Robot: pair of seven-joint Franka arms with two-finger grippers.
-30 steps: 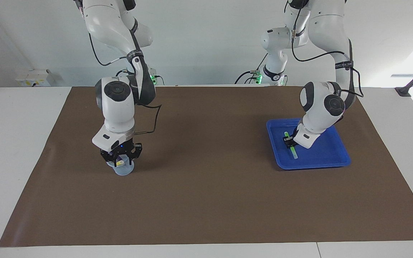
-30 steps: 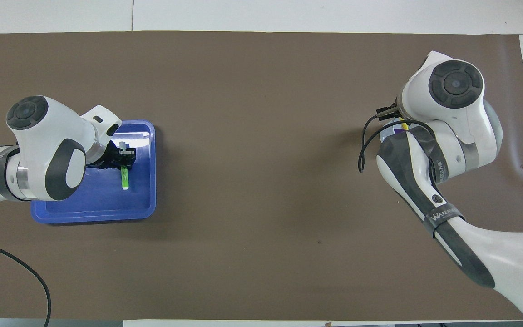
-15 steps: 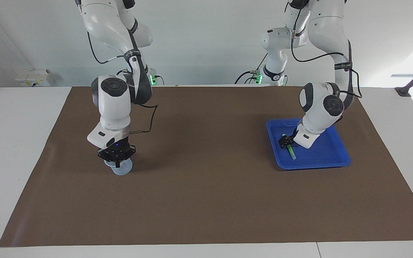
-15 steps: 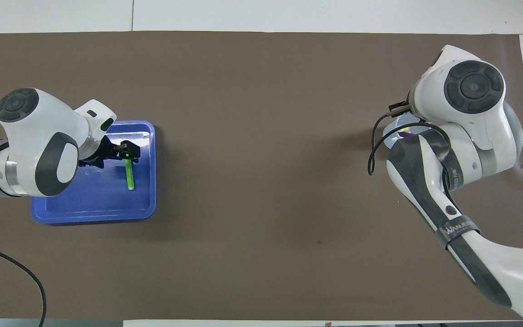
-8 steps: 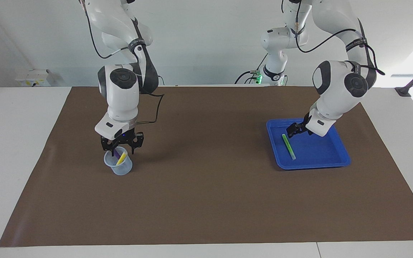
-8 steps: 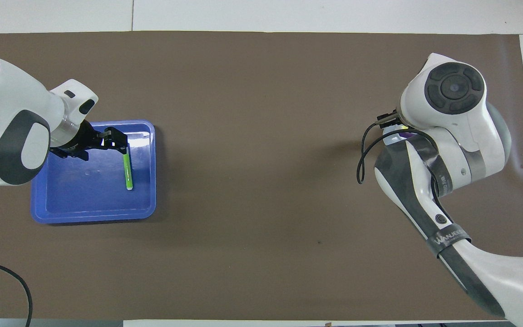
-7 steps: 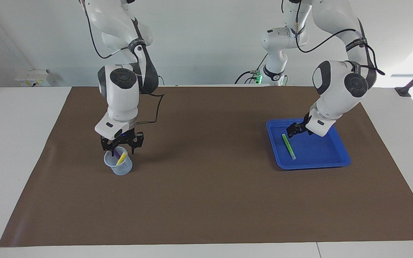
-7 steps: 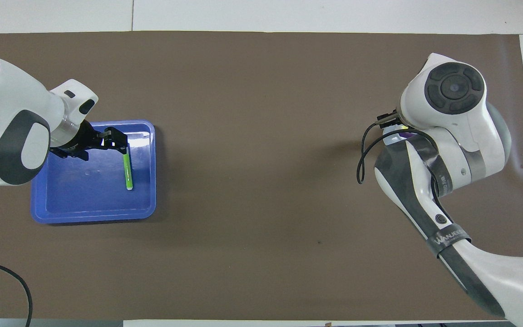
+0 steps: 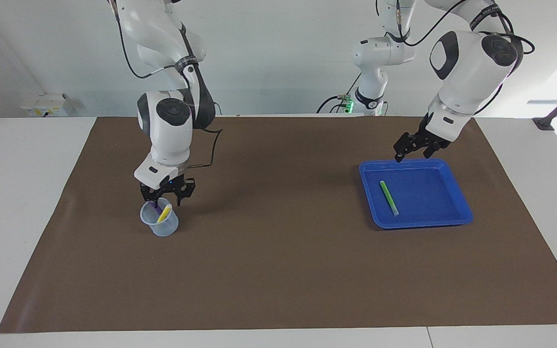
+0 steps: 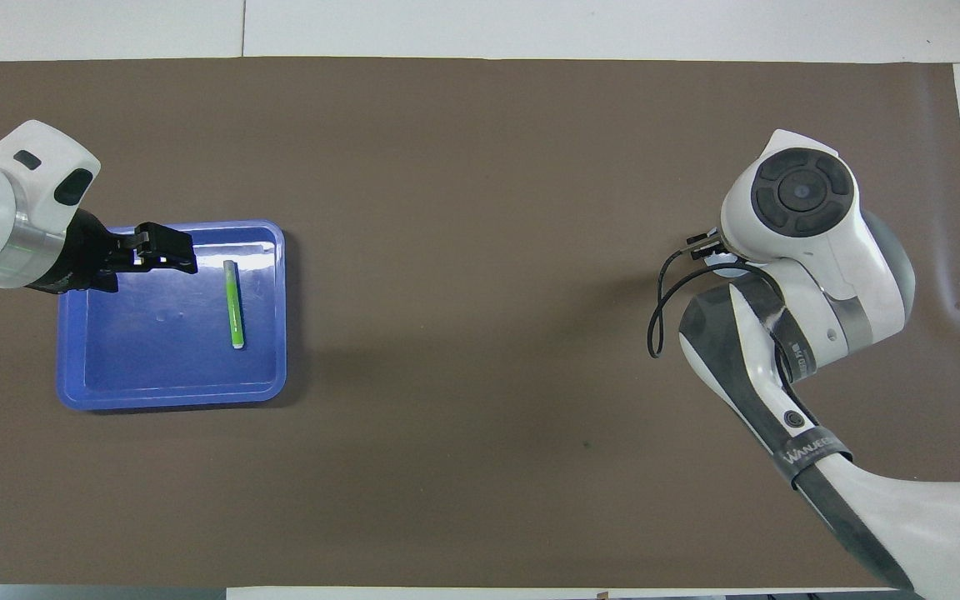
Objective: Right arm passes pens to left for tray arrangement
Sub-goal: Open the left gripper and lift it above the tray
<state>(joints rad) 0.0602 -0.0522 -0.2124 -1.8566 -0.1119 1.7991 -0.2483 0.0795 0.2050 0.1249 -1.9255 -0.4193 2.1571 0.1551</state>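
Here green pen (image 9: 388, 197) in tray (image 9: 452, 212); left fingers (image 9: 398, 157) spread above; right fingers partly open.

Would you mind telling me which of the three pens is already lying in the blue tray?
The green pen is: it lies flat in the blue tray. The yellow pen and the purple pen stand leaning in the translucent cup.
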